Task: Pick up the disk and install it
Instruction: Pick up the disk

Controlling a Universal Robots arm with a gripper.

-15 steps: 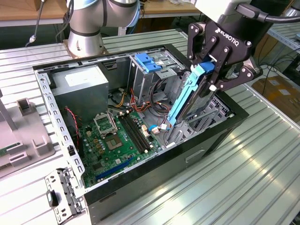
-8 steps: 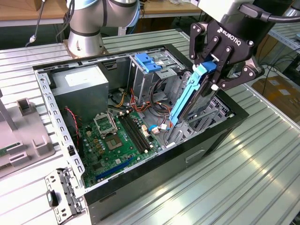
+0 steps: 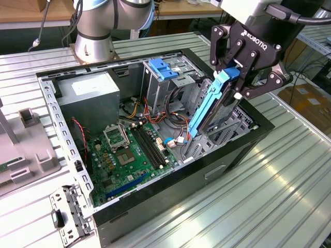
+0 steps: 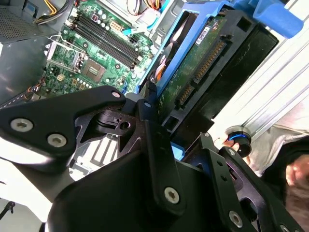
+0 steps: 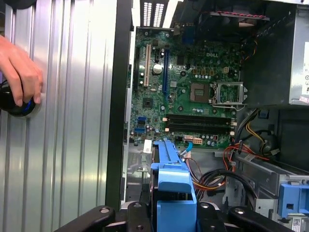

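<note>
Blue-railed, the flat rectangular grey metal disk (image 3: 208, 111) hangs tilted in your black gripper (image 3: 239, 78), jaws closed around its upper end, at three o'clock from the green motherboard (image 3: 129, 150). You should find it stiff, fairly heavy and shock-sensitive; hold the rails.

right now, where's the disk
The disk is clamped in the gripper at the exterior view's right, tilted, with its lower end dipping into the open computer case beside the motherboard.
</note>
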